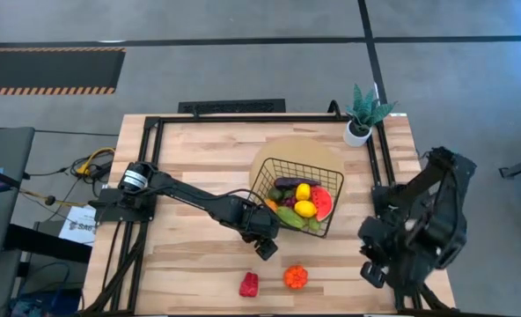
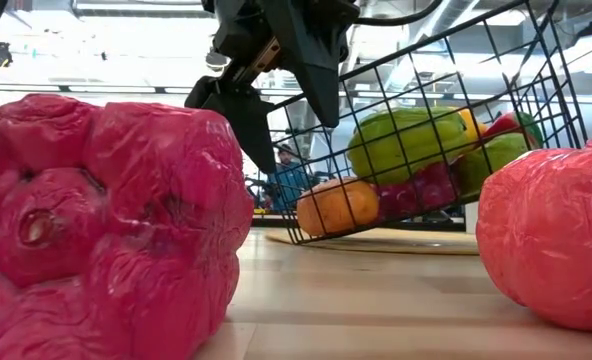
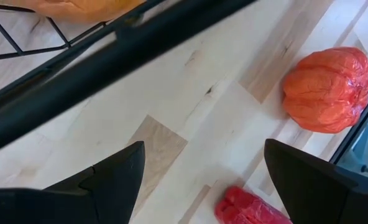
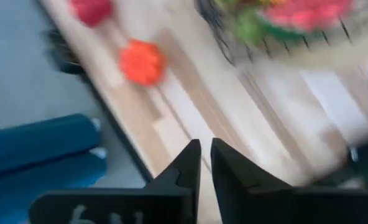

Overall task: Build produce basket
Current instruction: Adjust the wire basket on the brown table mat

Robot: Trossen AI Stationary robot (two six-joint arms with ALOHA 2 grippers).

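Observation:
The black wire basket [image 1: 294, 198] stands tilted on a round tan mat [image 1: 265, 163] and holds several toy fruits: lemons [image 1: 304, 209], a purple eggplant [image 1: 289, 183], a watermelon slice [image 1: 324, 204] and green pieces [image 1: 289, 217]. A red pepper [image 1: 249, 283] and an orange pepper [image 1: 296, 276] lie on the table near its front edge. My left gripper [image 1: 265, 247] hangs open just in front of the basket's near left corner, above bare wood, with both peppers [image 3: 327, 90] [image 3: 249, 208] beyond its fingers. My right gripper [image 4: 206, 163] is slightly open and empty, raised over the table's right side.
A potted green plant [image 1: 362, 114] stands at the far right corner. A black frame rail [image 1: 146, 176] runs around the tabletop. Bare wood lies between the basket and the two peppers. My right arm [image 1: 419, 233] fills the table's right edge.

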